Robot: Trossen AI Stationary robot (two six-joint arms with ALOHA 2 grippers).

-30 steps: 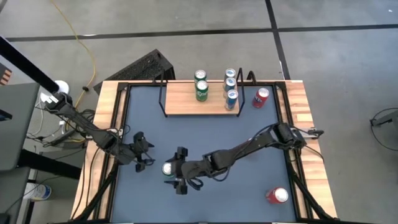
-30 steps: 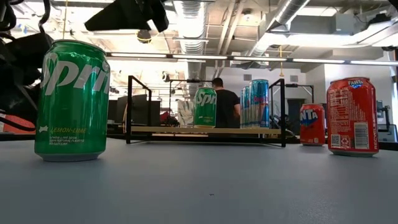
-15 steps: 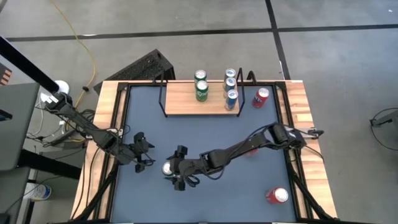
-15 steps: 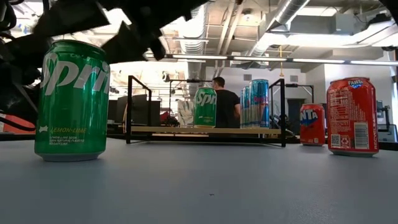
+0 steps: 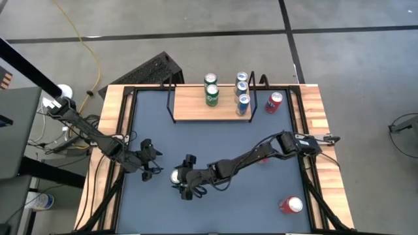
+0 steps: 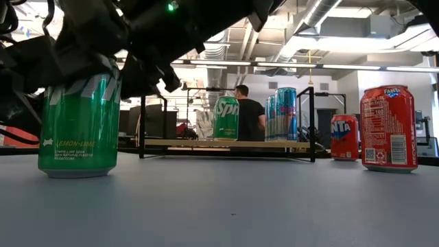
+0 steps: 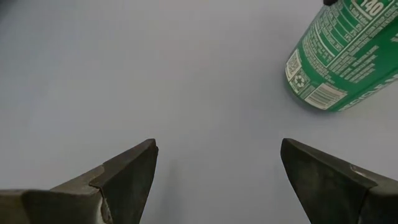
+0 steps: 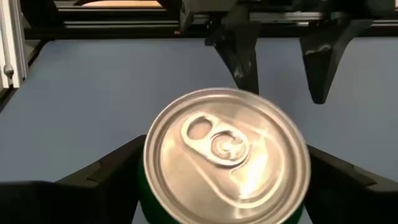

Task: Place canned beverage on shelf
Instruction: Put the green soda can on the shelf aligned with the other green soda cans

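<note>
A green canned beverage [image 5: 176,175] stands upright on its base on the blue-grey tabletop, near the left middle; it also shows in the low view [image 6: 79,127]. My right gripper [image 5: 185,177] is open, with one finger on either side of the can's upper part [image 8: 227,155]; I see no touch. My left gripper [image 5: 149,158] waits open just left of the can, with bare table between its fingers [image 7: 217,168]. The light-wood shelf [image 5: 190,106] stands at the far edge and carries two green cans [image 5: 211,88] and three blue cans [image 5: 242,89].
A red can [image 5: 274,101] stands on the table right of the shelf, and another red can [image 5: 290,205] stands at the near right corner. A black metal frame [image 5: 313,124] borders the table. A person [image 6: 245,113] stands in the room behind.
My right gripper has come down over the green can, so that its fingers now stand beside the can's top instead of above it. The can has stayed where it was.
</note>
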